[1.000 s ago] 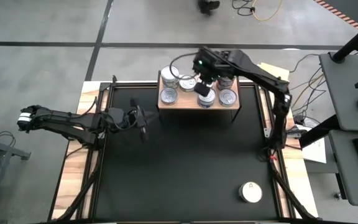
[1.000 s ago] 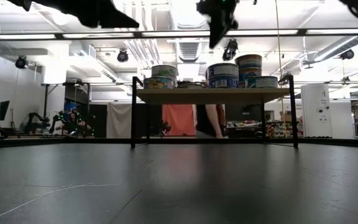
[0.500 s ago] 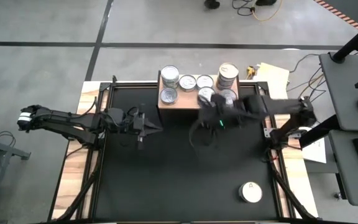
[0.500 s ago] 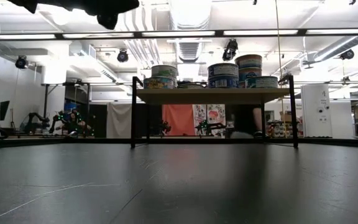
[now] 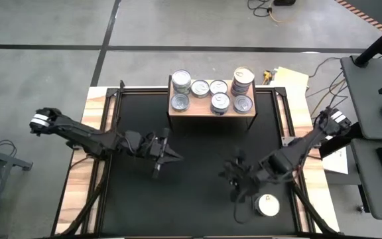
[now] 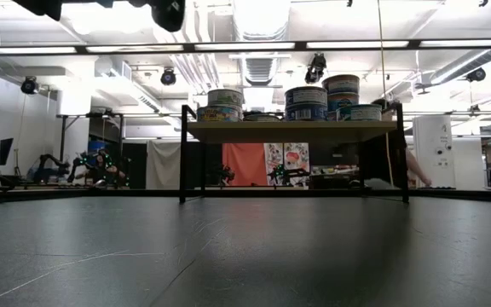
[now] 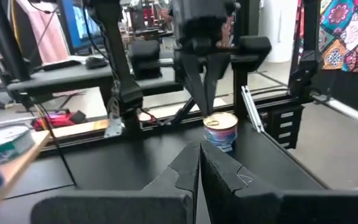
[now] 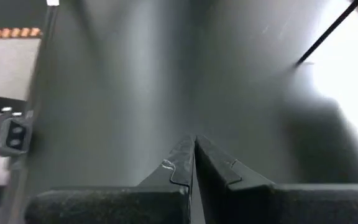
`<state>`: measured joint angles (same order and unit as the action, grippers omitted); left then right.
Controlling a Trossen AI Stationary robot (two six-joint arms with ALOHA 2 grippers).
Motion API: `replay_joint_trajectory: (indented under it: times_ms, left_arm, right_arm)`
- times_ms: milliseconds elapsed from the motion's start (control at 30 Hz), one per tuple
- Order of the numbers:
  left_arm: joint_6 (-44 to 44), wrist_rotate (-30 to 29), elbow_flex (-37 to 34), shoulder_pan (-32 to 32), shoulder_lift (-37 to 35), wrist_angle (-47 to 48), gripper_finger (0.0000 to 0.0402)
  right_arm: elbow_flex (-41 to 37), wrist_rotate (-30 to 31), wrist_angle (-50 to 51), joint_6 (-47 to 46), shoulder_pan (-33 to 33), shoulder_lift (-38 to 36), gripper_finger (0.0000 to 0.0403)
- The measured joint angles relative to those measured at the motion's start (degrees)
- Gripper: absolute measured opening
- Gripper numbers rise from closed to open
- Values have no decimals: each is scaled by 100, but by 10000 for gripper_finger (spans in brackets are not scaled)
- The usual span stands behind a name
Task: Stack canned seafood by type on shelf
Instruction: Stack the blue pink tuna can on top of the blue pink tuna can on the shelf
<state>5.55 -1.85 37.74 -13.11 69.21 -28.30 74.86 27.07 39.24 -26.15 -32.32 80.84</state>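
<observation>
White-topped can (image 5: 267, 205) | just beside right gripper (image 5: 236, 190) | jaws closed, empty

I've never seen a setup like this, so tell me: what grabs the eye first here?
A cluster of cans, some stacked, sits on a small wooden shelf at the far edge of the black table. One white-topped can stands alone near the front right corner, with the right gripper just beside it, fingers shut. The left gripper, also shut, hangs over the table's middle left.
</observation>
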Motion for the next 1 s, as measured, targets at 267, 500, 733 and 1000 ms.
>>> replay_joint_trajectory:
  times_ms: [267,500,733,1000]
  left_arm:
    - [-352,-1,0,-162,556,-488,0]
    - [-377,-7,0,-300,978,-1019,0]
    - [-379,-7,34,-325,1310,-1540,0]
    - [-326,-7,605,-325,1605,-1408,0]
  right_arm:
    - [-524,-215,3,-2600,-1003,17,9]
    - [-552,-379,560,-5171,-1857,17,9]
    - [-556,-1273,1806,-7854,-2528,20,9]
    - [-562,-1699,2092,-8682,-2769,219,9]
